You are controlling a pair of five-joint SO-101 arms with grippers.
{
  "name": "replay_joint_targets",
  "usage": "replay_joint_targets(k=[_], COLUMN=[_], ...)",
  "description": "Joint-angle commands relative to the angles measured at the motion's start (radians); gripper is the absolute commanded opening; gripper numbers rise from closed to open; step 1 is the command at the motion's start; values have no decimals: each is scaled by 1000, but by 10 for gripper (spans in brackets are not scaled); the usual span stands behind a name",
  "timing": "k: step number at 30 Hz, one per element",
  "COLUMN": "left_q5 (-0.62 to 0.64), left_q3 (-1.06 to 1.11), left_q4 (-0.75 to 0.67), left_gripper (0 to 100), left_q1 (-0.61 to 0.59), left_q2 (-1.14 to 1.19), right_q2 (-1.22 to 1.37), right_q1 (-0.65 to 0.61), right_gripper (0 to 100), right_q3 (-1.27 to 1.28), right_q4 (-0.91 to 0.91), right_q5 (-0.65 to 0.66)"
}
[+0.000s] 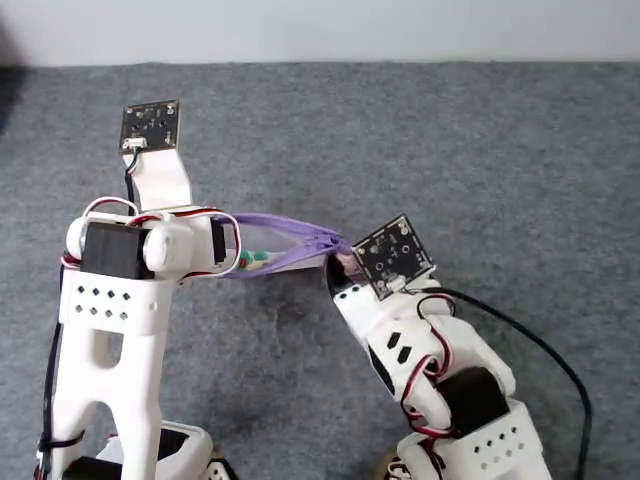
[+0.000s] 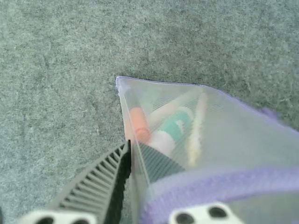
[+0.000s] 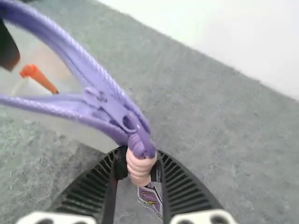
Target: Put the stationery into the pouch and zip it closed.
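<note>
A translucent pouch [image 1: 290, 245] with purple zipper trim hangs stretched between the two arms above the grey mat. My left gripper [image 2: 131, 149] is shut on the pouch's [image 2: 224, 140] end edge. Inside lie an orange pen [image 2: 138, 123], a green-and-white item [image 2: 174, 128] and a cream stick [image 2: 196, 130]. My right gripper [image 3: 138, 163] is shut on the pink zipper pull [image 3: 139, 167] under the purple slider [image 3: 126, 119]. Past the slider the two zipper tracks spread apart. From above, the right gripper [image 1: 340, 262] is at the pouch's right end.
Grey felt mat [image 1: 480, 150] covers the table, with a white wall along the far edge. A black cable [image 1: 560, 370] runs beside the right arm. Open mat lies beyond and to the right of the pouch.
</note>
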Motion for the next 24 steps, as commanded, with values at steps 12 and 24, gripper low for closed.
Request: replay_joint_targets(k=[12,24], left_q5=[-20,-20], left_q3=[-84,-82], left_q4=[80,31], left_gripper=[314,316], left_q1=[21,14], left_q2=[-293,-582], right_q2=[-2,-5], right_q1=[142,150], right_gripper=[8,8], right_q3=[-69,-86], right_q4=[-147,-209], right_q5=[68,77])
